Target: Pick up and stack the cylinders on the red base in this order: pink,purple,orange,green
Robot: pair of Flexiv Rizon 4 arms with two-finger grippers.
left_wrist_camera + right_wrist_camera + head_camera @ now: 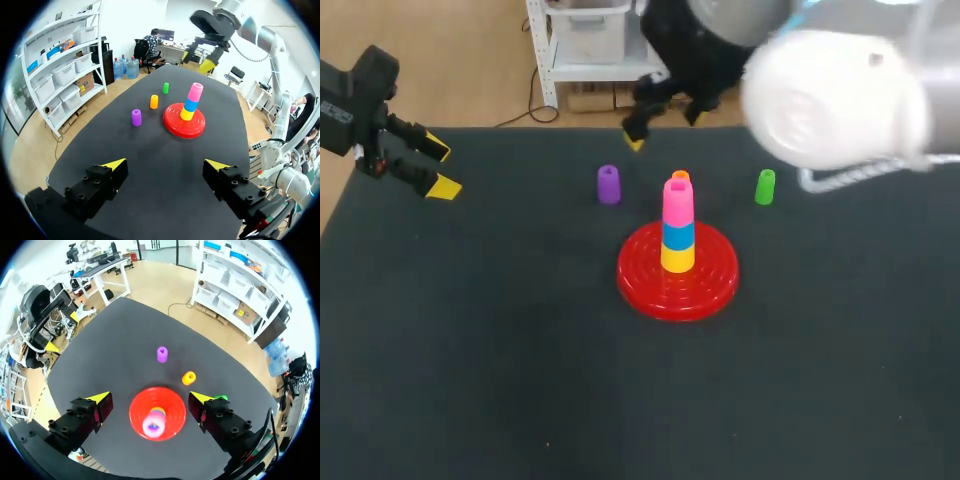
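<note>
The red base (640,285) holds a stack of yellow, blue and a pink cylinder (678,200) on top. Just behind it stands the orange cylinder (680,177), with the purple cylinder (608,185) to its left and the green cylinder (765,187) to its right. My right gripper (150,397) hangs open and empty high over the base (137,412), looking straight down on the pink top (153,425). Purple (162,354) and orange (188,378) lie ahead of it. My left gripper (430,168) is open and empty at the table's far left edge, well away from the stack (191,102).
The black table (520,380) carries nothing besides these pieces. My right arm's white body (840,95) hides the table's far right corner in the head view.
</note>
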